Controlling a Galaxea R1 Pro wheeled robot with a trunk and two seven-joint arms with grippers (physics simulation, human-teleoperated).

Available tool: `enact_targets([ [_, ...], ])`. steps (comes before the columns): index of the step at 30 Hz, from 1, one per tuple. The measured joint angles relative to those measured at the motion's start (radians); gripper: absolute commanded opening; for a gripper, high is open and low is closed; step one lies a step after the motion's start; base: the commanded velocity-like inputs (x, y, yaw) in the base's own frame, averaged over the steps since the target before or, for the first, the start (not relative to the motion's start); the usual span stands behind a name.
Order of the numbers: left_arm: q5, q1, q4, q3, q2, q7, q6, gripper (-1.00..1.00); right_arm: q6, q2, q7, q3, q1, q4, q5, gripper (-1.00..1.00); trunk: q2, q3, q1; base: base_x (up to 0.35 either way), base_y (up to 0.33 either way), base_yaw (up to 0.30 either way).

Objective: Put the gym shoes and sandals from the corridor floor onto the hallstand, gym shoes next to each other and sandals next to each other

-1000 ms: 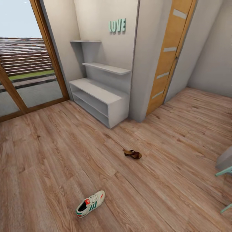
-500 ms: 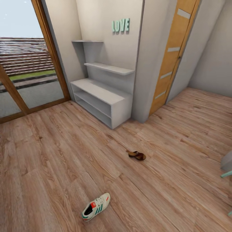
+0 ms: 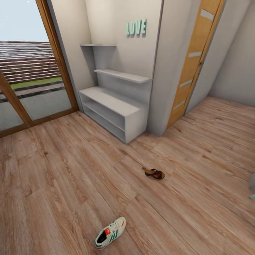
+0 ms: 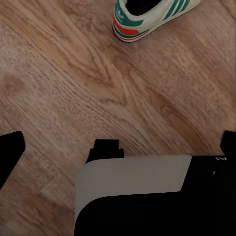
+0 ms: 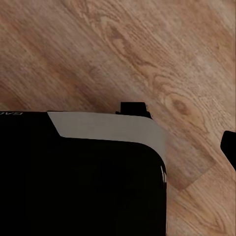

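Observation:
One cream-white gym shoe (image 3: 110, 233) with green stripes lies on the wood-plank corridor floor (image 3: 63, 177) near the head view's lower edge. Its red-orange heel (image 4: 132, 24) also shows in the left wrist view, well ahead of my left gripper (image 4: 118, 145). That gripper is open, its dark fingertips (image 4: 10, 152) wide apart over bare planks. One dark brown sandal (image 3: 154, 173) lies farther on, between the shoe and the hallstand (image 3: 113, 106). The pale grey hallstand stands against the wall, shelves bare. My right gripper (image 5: 123, 147) hangs over bare floor, one fingertip (image 5: 230, 147) at the picture's edge, apparently open.
A glass door with a wooden frame (image 3: 58, 60) is left of the hallstand. An orange-brown door (image 3: 193, 60) stands to its right past a wall corner. A grey and teal object (image 3: 252, 186) pokes in at the right edge. My own dark body (image 4: 147, 196) fills part of both wrist views.
The whole head picture has shifted: the camera has moved. Shoe, sandal and hallstand have slid right and down in it. Nothing on the floor has moved itself.

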Motion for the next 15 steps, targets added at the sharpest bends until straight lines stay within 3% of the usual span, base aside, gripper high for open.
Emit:
enact_targets([
  [10, 0.000, 0.000, 0.000, -0.001, 0.000, 0.000, 0.000, 1.00, 0.000, 0.000, 0.000, 0.000, 0.000, 0.000, 0.000, 1.00, 0.000, 0.000, 0.000, 0.017, 0.032, 0.000],
  [15, 0.000, 0.000, 0.000, -0.001, 0.000, 0.000, 0.000, 1.00, 0.000, 0.000, 0.000, 0.000, 0.000, 0.000, 0.000, 1.00, 0.000, 0.000, 0.000, 0.001, 0.213, 0.000],
])
